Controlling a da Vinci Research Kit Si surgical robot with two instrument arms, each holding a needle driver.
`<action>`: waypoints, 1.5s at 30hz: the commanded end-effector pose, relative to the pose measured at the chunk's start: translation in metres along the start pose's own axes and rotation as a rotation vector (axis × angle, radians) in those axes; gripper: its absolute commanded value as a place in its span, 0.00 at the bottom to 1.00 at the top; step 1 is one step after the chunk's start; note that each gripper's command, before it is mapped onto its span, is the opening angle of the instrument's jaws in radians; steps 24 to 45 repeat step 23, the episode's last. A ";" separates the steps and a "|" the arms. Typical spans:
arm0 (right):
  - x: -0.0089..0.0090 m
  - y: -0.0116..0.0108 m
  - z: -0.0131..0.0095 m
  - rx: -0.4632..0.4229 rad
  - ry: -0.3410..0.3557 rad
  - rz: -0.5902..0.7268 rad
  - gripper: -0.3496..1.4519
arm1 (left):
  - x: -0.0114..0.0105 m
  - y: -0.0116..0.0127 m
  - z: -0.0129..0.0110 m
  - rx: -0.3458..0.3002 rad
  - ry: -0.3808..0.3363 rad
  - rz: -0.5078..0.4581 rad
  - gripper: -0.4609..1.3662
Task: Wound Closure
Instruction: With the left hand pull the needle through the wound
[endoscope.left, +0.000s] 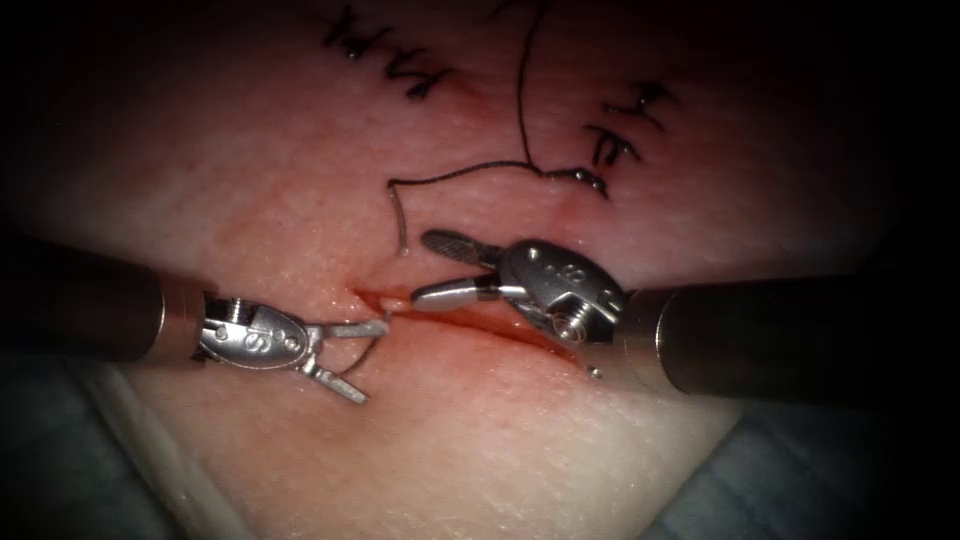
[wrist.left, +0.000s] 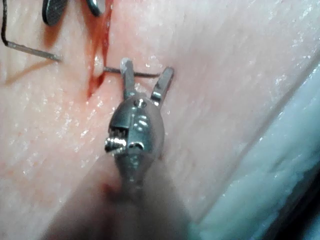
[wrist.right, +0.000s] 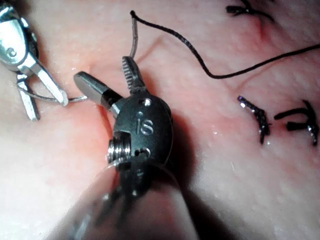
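1. While both tools sit low over the tissue (endoscope.left: 480, 440), the left claw (endoscope.left: 362, 360) is spread wide, one jaw at the left end of the cut (endoscope.left: 450, 310), the other angled toward 5 o'clock.
2. The curved needle (endoscope.left: 372, 345) runs between those spread jaws; in the left wrist view its thin shaft (wrist.left: 142, 75) crosses from one jaw to the other. Whether the upper jaw touches it I cannot tell, and nothing is clamped.
3. The needle is in the tissue: one part shows on the near side of the cut by the left claw, the other end (endoscope.left: 398, 215) rises from the tissue at about 11 o'clock of the right claw (endoscope.left: 425, 268).
4. The right claw is wide open too and holds nothing, its lower jaw lying along the cut, its toothed upper jaw lifted toward 10 o'clock.
5. The black thread (endoscope.left: 470, 172) leaves the needle's risen end and runs right, then up toward 12 o'clock.
6. Finished stitches (endoscope.left: 625, 125) sit at 1 o'clock, with more stitches at 11 o'clock (endoscope.left: 390, 65).
7. Red fluid (endoscope.left: 520, 335) lines the cut.
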 end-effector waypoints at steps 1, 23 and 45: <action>0.0000 0.0001 0.0000 -0.001 0.000 0.000 0.63 | 0.0000 0.0000 0.0000 -0.006 0.001 0.000 0.28; -0.0001 0.0002 0.0001 -0.002 0.000 0.000 0.58 | 0.0002 -0.0004 0.0001 -0.060 0.032 -0.039 0.06; -0.0001 0.0002 0.0001 -0.002 0.000 0.000 0.58 | 0.0002 -0.0004 0.0001 -0.060 0.032 -0.039 0.06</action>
